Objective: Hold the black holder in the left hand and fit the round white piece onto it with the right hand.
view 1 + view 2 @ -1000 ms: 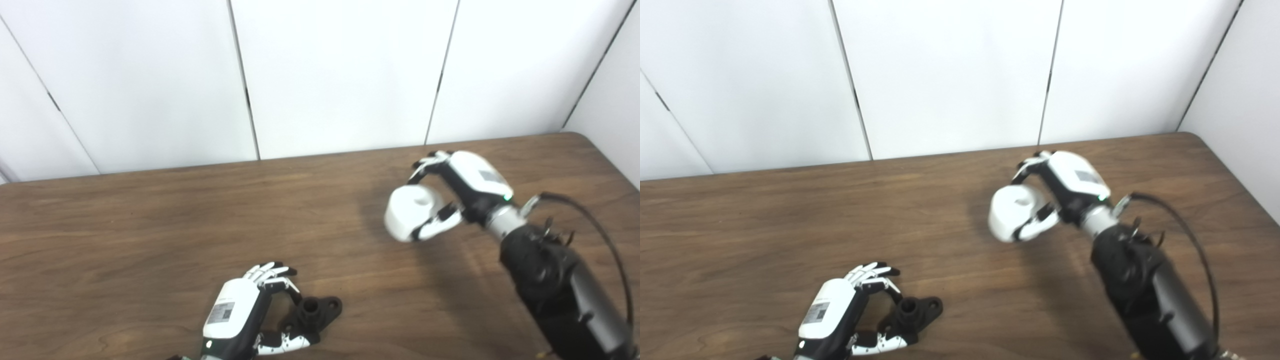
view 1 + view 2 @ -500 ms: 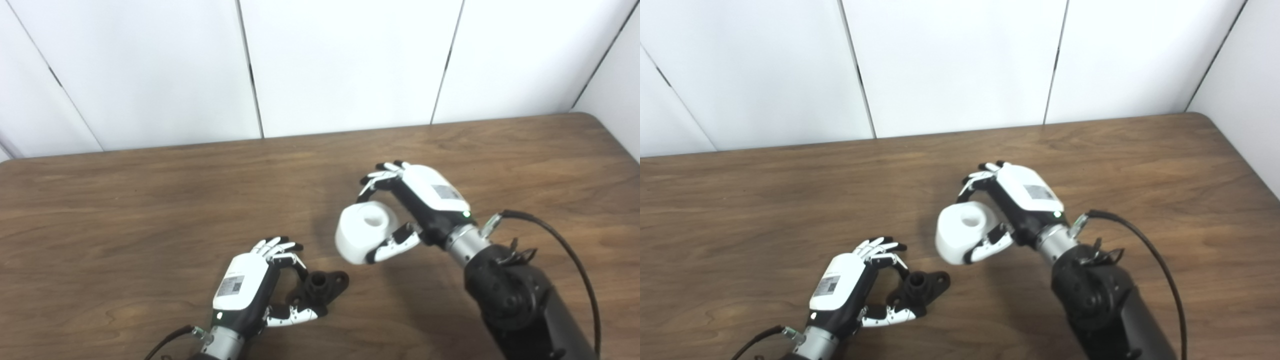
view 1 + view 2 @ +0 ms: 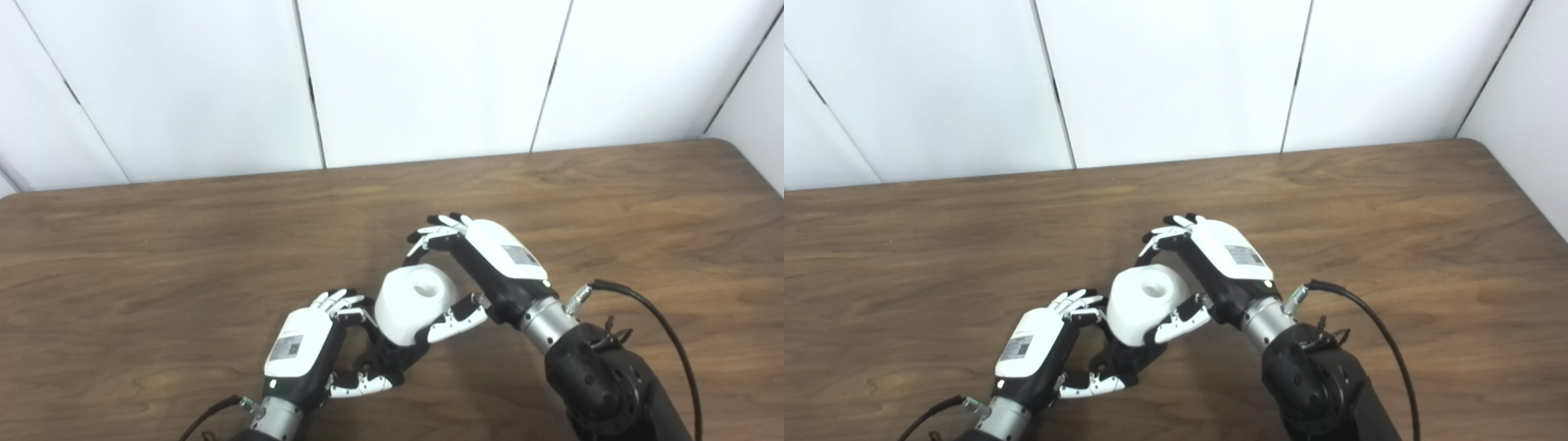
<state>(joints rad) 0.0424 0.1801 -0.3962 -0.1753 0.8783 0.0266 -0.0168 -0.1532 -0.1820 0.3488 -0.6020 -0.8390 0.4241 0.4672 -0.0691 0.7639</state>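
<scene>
White against the dark wood table (image 3: 184,245), the round white piece (image 3: 411,300) sits grasped in your right hand (image 3: 484,269), directly over the black holder (image 3: 395,358), which your left hand (image 3: 306,352) pinches near the table's near edge. The holder's post is hidden beneath the piece, so you cannot see whether hole and post line up; press down off-centre and the piece may jam on the rim or knock the holder out of the light pinch. The right thumb under the piece could also get trapped between the parts. Compared with a second ago, your right hand has carried the piece from the far right to just above the holder.
</scene>
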